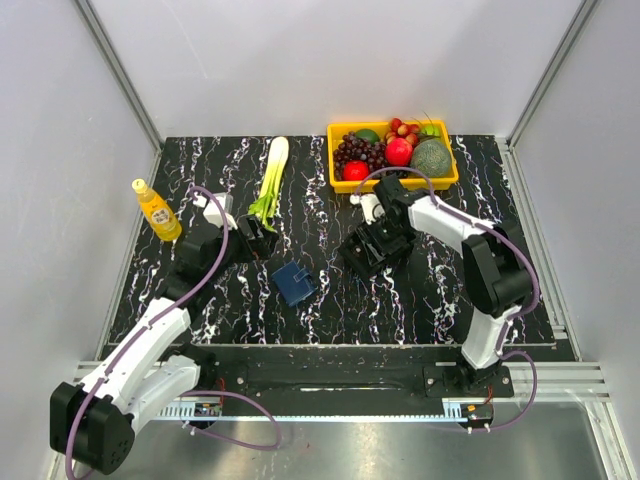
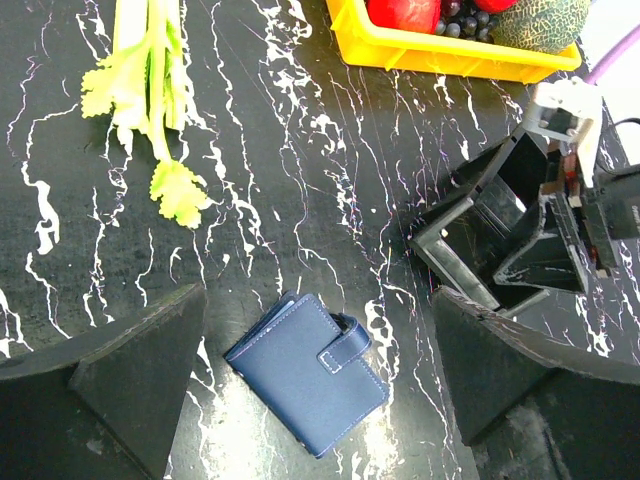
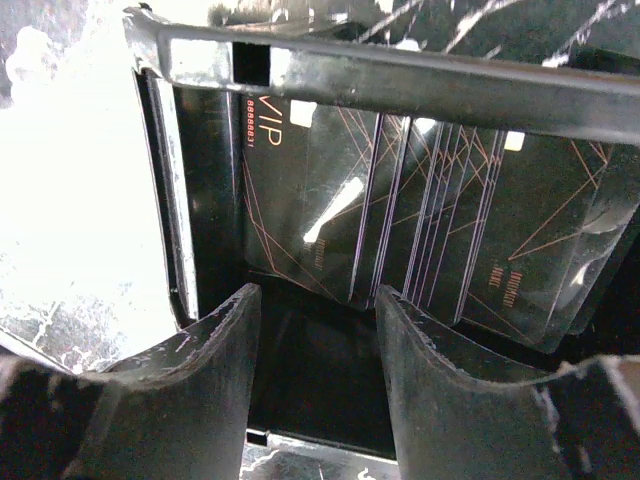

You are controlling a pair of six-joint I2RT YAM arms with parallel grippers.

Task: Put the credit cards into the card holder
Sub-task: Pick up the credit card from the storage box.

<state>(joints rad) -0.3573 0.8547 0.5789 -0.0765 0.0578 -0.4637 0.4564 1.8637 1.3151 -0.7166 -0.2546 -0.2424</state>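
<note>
**Entry: card holder closed on the table; cards in the tray**

Item 1. We record a card holder: small, dark navy-blue, rectangular, folding, with stitched edges. It lies flat and closed on the black, white-veined marble tabletop, its strap tab fastened over the front. It sits near the middle of the table, between the two arms.

Item 2. We note the left gripper poised over the card holder with its jaws spread wide and nothing between them. In the left wrist view the holder shows between the two fingers, touched by neither.

Item 3. We list a black tray, open, rectangular and plastic, to the right of the card holder and apart from it.

Item 4. We count several credit cards: glossy black with thin copper lines, one lettered "VIP". They overlap in a fanned row inside the black tray.

Item 5. We find the right gripper reaching into the black tray, fingers parted and clamping nothing, with the tips just before the cards' lower edges. We cannot tell whether they touch.

Sundries. We also enter:
- a yellow tray, rectangular plastic, holding fruit, at the far edge of the table, slightly right of centre
- a green-and-white celery stalk, far centre
- a yellow bottle, upright at the left edge
</note>
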